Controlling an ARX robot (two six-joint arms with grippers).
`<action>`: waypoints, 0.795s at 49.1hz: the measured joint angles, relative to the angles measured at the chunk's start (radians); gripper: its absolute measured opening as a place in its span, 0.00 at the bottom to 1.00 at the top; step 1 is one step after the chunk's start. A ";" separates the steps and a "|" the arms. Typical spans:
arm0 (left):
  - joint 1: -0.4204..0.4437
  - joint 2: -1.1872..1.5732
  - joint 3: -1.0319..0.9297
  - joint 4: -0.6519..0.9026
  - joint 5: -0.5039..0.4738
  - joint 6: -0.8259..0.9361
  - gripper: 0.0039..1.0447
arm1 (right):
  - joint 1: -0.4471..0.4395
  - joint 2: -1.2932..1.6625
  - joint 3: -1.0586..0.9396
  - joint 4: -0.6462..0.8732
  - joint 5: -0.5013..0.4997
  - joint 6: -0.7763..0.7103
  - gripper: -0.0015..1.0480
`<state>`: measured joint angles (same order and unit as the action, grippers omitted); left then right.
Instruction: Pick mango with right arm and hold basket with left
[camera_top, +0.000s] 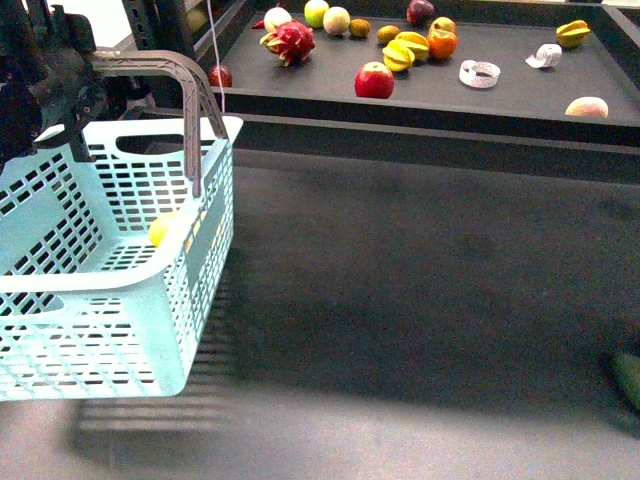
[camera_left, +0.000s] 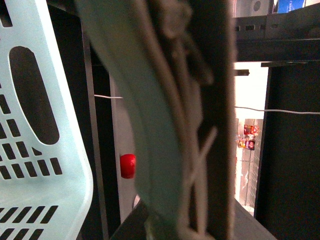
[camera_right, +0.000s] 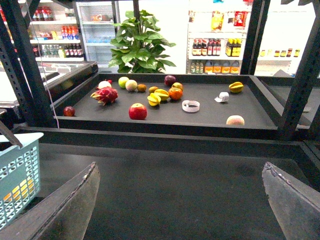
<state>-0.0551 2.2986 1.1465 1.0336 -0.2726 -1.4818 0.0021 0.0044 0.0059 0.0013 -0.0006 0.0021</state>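
Two arms, two different states. The left gripper (camera_top: 68, 92) meets the grey-brown handle (camera_top: 150, 62) of the turquoise basket (camera_top: 120, 300) at the upper left of the front view. Its jaws are not clearly resolved, but the left wrist view is filled by the handle at very close range, and the basket hangs tilted and clear of the dark floor. The gripper is therefore judged to be clamped on the handle.

The right gripper (camera_right: 180, 200) is spread wide and empty. Its two fingers (camera_right: 65, 205) stand far apart in its own wrist view, with nothing between them.

A plain yellow rounded object, taken to be the mango (camera_top: 163, 228), lies inside the basket against the slotted wall on the shelf side, below the handle's foot. Most of it is hidden by the slots, so its long axis cannot be told.

The deciding relation is that the mango lies on the robot's left, within the basket the left arm holds. The right gripper faces straight ahead toward the black shelf tray (camera_top: 520, 100), well apart from the mango. The tray carries other fruit: a red apple (camera_top: 374, 80), ridged star fruits (camera_top: 400, 52) and a dragon fruit (camera_top: 292, 40).

Judged from this layout, the pick-and-place appears complete. Any further reach for the mango would have to go leftward and over the basket rim.
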 joint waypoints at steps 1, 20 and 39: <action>0.000 0.003 0.004 -0.002 -0.001 -0.006 0.10 | 0.000 0.000 0.000 0.000 0.000 0.000 0.92; -0.011 -0.019 -0.016 -0.089 0.011 -0.061 0.70 | 0.000 0.000 0.000 0.000 0.000 0.000 0.92; 0.000 -0.203 -0.182 -0.198 0.031 -0.057 0.92 | 0.000 0.000 0.000 0.000 0.000 0.000 0.92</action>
<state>-0.0555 2.0956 0.9642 0.8360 -0.2417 -1.5391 0.0021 0.0040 0.0059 0.0013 -0.0006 0.0021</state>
